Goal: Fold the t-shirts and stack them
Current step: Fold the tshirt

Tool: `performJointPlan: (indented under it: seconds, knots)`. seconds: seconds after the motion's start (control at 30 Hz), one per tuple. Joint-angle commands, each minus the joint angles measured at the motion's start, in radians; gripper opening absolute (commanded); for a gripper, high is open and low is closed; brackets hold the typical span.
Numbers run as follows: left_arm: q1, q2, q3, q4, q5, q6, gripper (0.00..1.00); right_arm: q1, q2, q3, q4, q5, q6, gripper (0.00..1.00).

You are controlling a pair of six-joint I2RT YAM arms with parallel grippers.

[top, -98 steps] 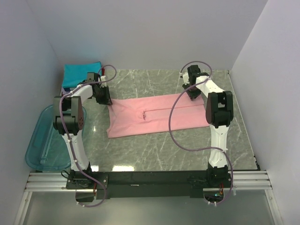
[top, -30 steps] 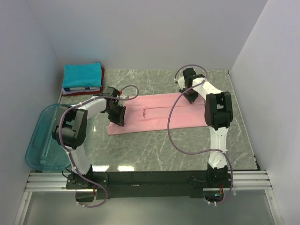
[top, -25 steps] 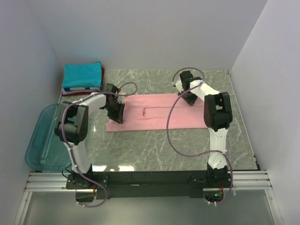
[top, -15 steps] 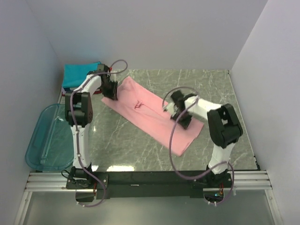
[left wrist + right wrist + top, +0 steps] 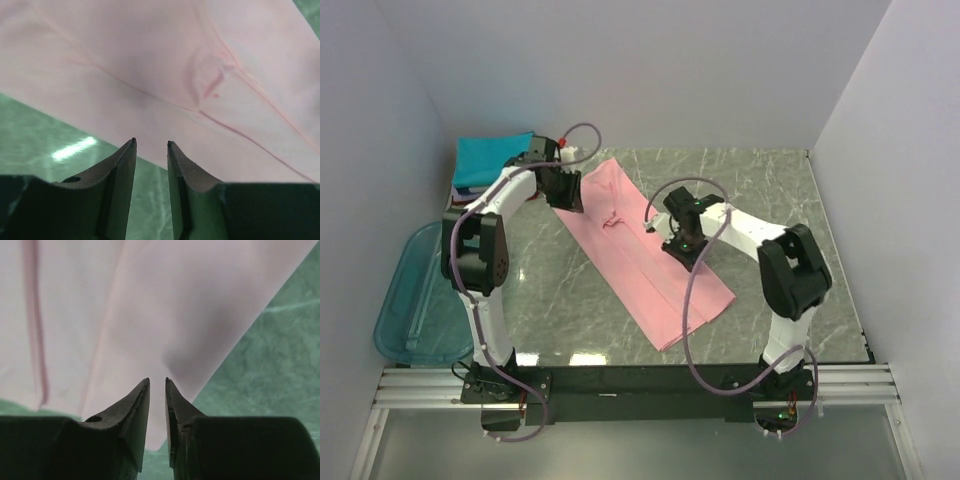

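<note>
The light pink t-shirt (image 5: 638,250) lies flat as a long folded strip, running diagonally from the far left to the near right of the table. My left gripper (image 5: 568,195) hovers at its far left end, jaws open with a small gap (image 5: 150,142) and mostly the shirt showing beyond them. My right gripper (image 5: 683,250) is over the strip's right edge near its middle. Its jaws (image 5: 157,380) stand narrowly open above the pink cloth (image 5: 150,305), pinching nothing. A folded teal t-shirt (image 5: 485,158) tops a stack at the far left corner.
A translucent blue plastic bin (image 5: 408,305) sits on the table at its left edge. White walls close in the marble table (image 5: 790,200) at the back and on both sides. Purple cables loop over both arms.
The pink shirt has swung from lying straight across to a diagonal. The right gripper came in toward the middle, the left rose, and the left jaws widened a little.
</note>
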Motion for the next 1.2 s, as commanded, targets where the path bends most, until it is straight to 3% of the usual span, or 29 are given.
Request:
performJointPlan:
  seconds: [0.0,0.2,0.43,0.6,0.73,0.9,1.17]
  knots:
    - [-0.052,-0.039,-0.1,0.068,0.051,-0.057,0.37,0.003,0.094,0.05,0.047,0.075,0.009,0.26]
    - [-0.054,-0.021,-0.109,0.062,0.023,-0.055,0.36,0.026,0.173,0.018,0.034,0.035,0.026,0.23]
    - [-0.064,0.077,-0.019,0.036,-0.006,-0.055,0.36,0.229,0.135,-0.059,-0.052,-0.32,0.092,0.23]
    - [-0.092,0.165,0.068,0.004,-0.038,-0.052,0.36,0.316,0.091,-0.024,-0.075,-0.473,0.127,0.27]
    - [-0.103,0.247,0.128,-0.007,-0.009,-0.055,0.35,0.247,0.014,0.025,-0.097,-0.514,0.143,0.35]
    - [-0.124,0.324,0.202,0.025,0.017,-0.07,0.35,0.1,-0.078,0.028,-0.074,-0.438,0.141,0.37]
    - [-0.124,0.465,0.472,0.091,0.0,-0.141,0.38,-0.176,0.006,0.235,0.024,-0.275,0.199,0.35]
